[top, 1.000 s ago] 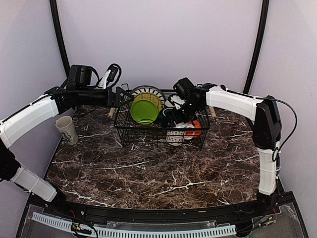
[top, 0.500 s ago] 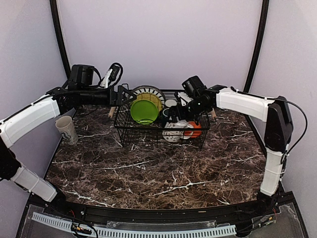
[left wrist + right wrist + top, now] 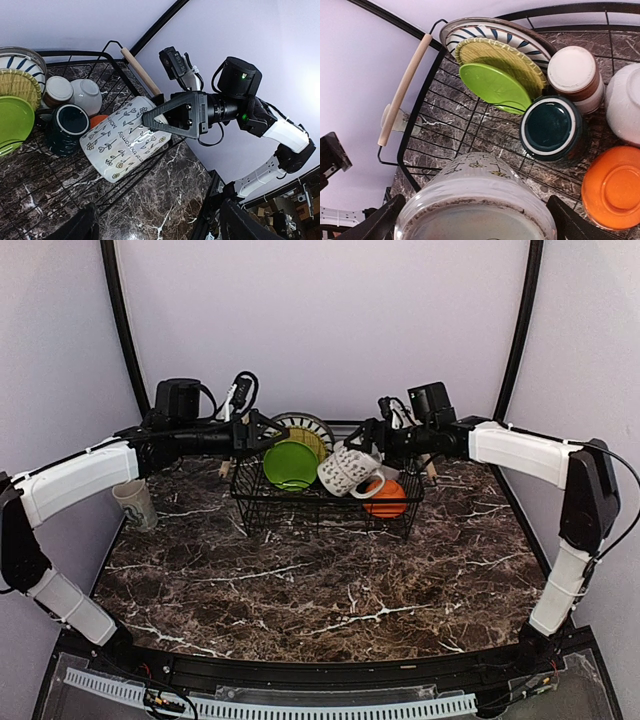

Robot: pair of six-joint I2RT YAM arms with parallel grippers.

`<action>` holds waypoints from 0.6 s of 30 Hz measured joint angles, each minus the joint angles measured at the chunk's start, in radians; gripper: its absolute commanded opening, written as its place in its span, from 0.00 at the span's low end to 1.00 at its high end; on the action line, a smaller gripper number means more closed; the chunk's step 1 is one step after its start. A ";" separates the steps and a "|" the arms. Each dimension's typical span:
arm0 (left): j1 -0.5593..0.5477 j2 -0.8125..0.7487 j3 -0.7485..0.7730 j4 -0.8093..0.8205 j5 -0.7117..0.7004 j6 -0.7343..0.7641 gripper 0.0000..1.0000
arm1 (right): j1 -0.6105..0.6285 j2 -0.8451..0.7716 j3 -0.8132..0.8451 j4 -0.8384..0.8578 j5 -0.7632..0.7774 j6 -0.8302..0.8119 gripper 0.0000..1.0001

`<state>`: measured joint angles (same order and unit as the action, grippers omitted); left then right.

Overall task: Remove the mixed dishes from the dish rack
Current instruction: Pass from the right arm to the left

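Pale patterned mug has come up out of the dish rack — right tool clamped on it, left tool open.

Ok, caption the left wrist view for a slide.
Right arm's fingers hold a floral mug above the dish rack; dark green mug and plates sit inside.

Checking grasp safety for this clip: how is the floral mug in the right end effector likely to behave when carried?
The floral mug looks glazed ceramic, so probably rigid and breakable. Held tilted by the right end effector, its smooth wall could slip.
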<state>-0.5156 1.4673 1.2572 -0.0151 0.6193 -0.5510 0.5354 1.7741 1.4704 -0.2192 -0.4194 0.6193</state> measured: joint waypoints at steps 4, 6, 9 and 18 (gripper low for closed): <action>0.000 0.043 -0.012 0.081 0.032 -0.067 0.82 | 0.000 -0.002 -0.031 0.083 -0.064 0.068 0.00; -0.001 0.059 -0.017 0.111 0.040 -0.093 0.82 | 0.000 -0.005 -0.054 0.140 -0.095 0.105 0.00; -0.004 0.078 -0.019 0.158 0.053 -0.129 0.82 | 0.000 -0.014 -0.081 0.206 -0.133 0.161 0.00; -0.007 0.127 -0.027 0.259 0.069 -0.212 0.81 | 0.000 -0.034 -0.133 0.380 -0.195 0.295 0.00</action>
<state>-0.5224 1.5940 1.2297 0.2440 0.6888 -0.7631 0.5354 1.7405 1.3376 0.1604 -0.6144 0.9142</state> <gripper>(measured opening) 0.809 0.898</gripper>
